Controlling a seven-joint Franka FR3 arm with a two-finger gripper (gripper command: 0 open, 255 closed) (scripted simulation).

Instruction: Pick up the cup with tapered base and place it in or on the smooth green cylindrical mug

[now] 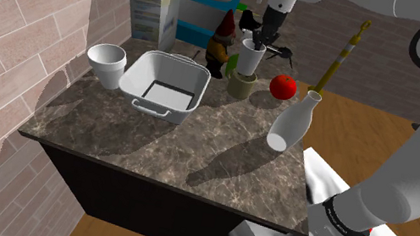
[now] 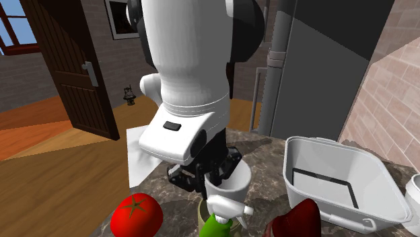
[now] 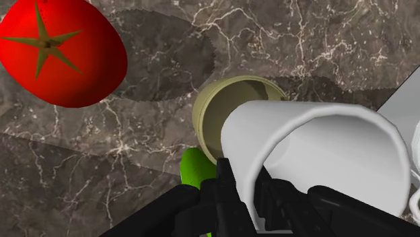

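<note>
The dark marble counter (image 1: 111, 137) bears a white bowl (image 1: 106, 64), white tub (image 1: 163, 86), olive mug (image 1: 241, 87), tomato (image 1: 283, 86) and white bottle (image 1: 294, 124).

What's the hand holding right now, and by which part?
The hand holds the white cup by its wall at the rim, one finger outside and one inside, over the olive-green mug.

Cup (image 1: 252, 57) just above mug (image 1: 241, 86) on tabletop (image 1: 112, 128). Shoulder view: tomato (image 1: 283, 86) right of mug, tub (image 1: 163, 86) left, bowl (image 1: 106, 64) farther left, bottle (image 1: 294, 123) near right.
</note>
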